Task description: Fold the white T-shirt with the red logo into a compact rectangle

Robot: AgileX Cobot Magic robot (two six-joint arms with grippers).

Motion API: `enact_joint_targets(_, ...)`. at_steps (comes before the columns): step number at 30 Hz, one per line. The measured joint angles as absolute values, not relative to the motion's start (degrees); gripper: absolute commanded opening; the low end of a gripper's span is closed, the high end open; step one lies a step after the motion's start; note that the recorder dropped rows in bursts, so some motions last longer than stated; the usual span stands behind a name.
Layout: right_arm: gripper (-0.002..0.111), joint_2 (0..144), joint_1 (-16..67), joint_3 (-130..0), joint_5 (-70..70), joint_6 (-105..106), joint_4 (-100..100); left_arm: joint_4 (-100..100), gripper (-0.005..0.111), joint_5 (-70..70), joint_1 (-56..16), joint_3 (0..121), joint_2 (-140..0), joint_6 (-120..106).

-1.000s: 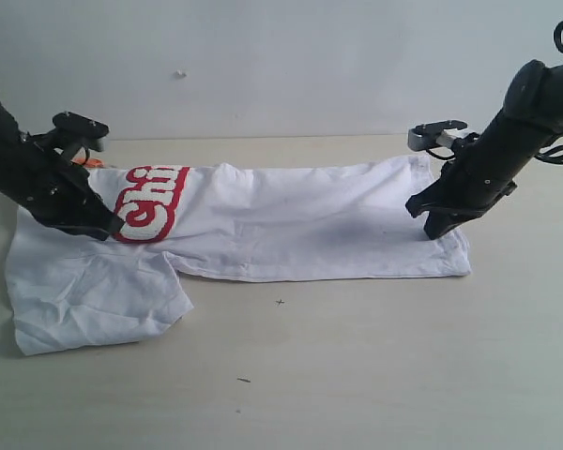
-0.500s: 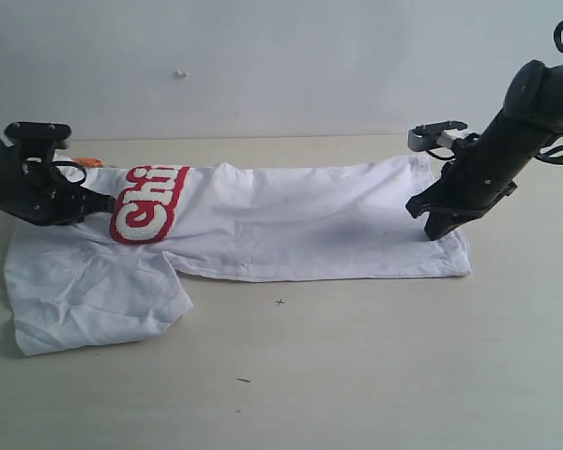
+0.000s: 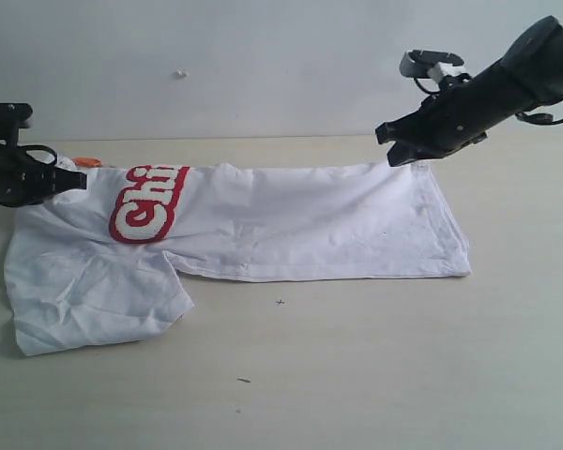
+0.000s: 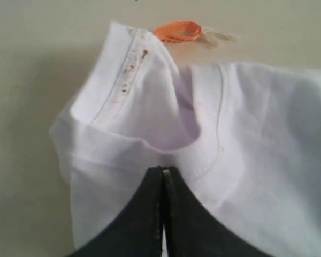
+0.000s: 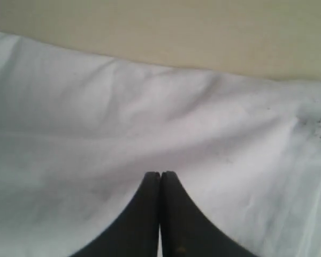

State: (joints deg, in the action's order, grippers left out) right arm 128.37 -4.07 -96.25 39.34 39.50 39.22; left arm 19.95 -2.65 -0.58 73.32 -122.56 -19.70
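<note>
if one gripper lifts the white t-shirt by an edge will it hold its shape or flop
Probably flops: the white T-shirt lies flat in wrinkled, folded layers and its collar slumps on itself. Likely light, since the cloth looks thin. A push would more likely bunch it than slide it whole, judging by the creased sleeve.

The exterior camera is facing the wall across the table, angled slightly down, standing well back. Both wrist cameras are hovering close over the white T-shirt — cloth all three views are sharing.
</note>
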Motion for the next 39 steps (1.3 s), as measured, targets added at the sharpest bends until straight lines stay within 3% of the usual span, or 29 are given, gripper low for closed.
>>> enact_joint_targets(5, 0.0, 133.77, -1.92, -97.55, 35.87, 33.91, 32.62, 18.85, 0.0, -6.79, -0.58, 77.15, -124.36, -19.7)
enact_joint_targets(16, 0.0, 137.52, -1.09, -103.49, 39.47, 6.09, -2.8, 14.85, 0.0, -15.35, 0.0, 83.37, -129.94, -19.57)
enact_joint_targets(27, 0.0, 137.52, -1.83, -103.7, 40.3, 4.54, -5.64, 15.43, 0.0, -18.18, 6.24, 84.08, -129.96, -19.35)
enact_joint_targets(39, 0.0, 136.46, -2.18, -104.88, 45.06, 5.67, -5.06, 15.42, 0.0, -19.73, 4.86, 83.55, -123.9, -20.94)
